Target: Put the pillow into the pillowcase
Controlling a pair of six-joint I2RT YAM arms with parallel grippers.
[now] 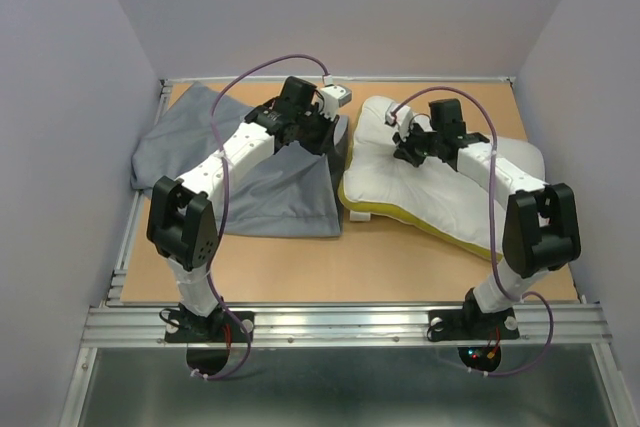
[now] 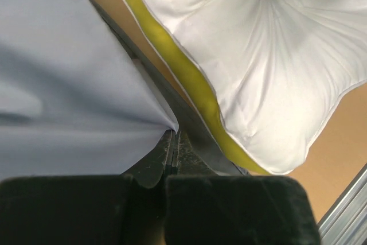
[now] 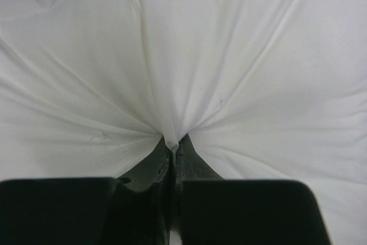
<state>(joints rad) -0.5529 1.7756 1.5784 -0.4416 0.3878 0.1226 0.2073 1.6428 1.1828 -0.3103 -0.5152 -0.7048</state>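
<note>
The grey pillowcase (image 1: 270, 197) lies wrinkled on the left half of the table. Its right edge is lifted by my left gripper (image 1: 333, 142). In the left wrist view that gripper (image 2: 174, 134) is shut on a fold of the pillowcase (image 2: 69, 84). The white pillow (image 1: 420, 197) with its yellow band (image 1: 375, 212) lies just to the right, close to that edge. My right gripper (image 1: 405, 147) is on the pillow's top near its left end. In the right wrist view it (image 3: 174, 145) is shut on a pinch of the pillow (image 3: 229, 55), with creases fanning out from the pinch.
The wooden table top (image 1: 400, 267) is enclosed by pale walls on the left, back and right. A metal rail (image 1: 350, 322) runs along the near edge where both arm bases are bolted. In the left wrist view the pillow (image 2: 269, 55) lies next to the pillowcase.
</note>
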